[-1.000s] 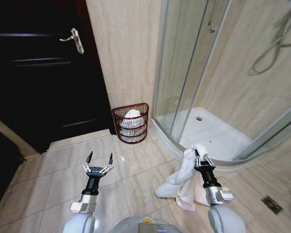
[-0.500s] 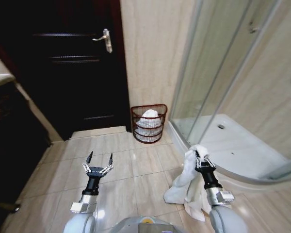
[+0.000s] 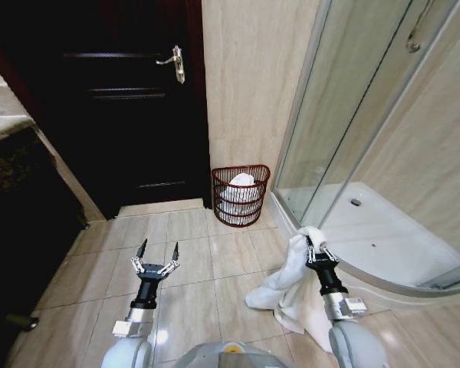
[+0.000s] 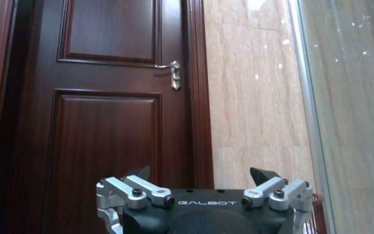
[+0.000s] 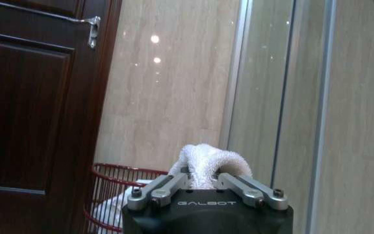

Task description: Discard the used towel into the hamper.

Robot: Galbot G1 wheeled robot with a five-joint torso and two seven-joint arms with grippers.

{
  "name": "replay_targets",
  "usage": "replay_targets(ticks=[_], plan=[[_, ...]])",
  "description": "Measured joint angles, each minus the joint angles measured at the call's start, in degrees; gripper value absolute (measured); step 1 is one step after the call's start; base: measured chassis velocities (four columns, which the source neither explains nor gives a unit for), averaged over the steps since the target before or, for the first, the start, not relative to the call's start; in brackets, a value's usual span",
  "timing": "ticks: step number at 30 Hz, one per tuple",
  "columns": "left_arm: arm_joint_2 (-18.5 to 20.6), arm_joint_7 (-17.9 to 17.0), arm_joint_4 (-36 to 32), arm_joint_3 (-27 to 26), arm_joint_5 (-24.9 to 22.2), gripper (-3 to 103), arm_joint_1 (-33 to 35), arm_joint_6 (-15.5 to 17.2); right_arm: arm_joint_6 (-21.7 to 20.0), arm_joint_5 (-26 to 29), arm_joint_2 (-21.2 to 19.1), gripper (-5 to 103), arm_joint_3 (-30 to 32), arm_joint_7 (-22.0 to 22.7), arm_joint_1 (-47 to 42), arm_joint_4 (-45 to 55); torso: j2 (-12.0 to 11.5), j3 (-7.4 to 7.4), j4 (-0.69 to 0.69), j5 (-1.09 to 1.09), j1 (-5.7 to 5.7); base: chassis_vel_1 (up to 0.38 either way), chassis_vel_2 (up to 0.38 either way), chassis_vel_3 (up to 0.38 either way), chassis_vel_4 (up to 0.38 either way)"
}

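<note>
Underfoot is glossy beige floor tile, with matching beige wall tile ahead, a dark wood door with a metal lever handle on the left, and a glass shower enclosure with a white shower tray on the right. Hamper sits on the floor against the wall, between door and shower, with white cloth already inside it. Right gripper is held low in front of the robot, near the shower curb and well short of the hamper, its jaws clamped on the top of a white towel; the rest of the towel hangs down and looks to reach the floor. Left gripper is held out over the tile to the left, jaws spread wide, nothing in them. Right wrist view adds the towel bunched up between the fingers and the hamper rim beyond, beside the door. Left wrist view adds the door panels and the hamper's edge at the frame corner behind the splayed fingers.
</note>
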Motion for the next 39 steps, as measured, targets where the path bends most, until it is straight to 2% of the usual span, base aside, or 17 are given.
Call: replay_targets(ticks=[39], plan=[[0.1, 0.1, 0.2, 0.0, 0.0, 100, -0.1, -0.4, 0.1, 0.1, 0.0, 9, 0.2, -0.8, 1.6, -1.0, 0.0, 0.00, 0.00, 0.00, 0.00, -0.044, 0.053, 0.049, -0.051]])
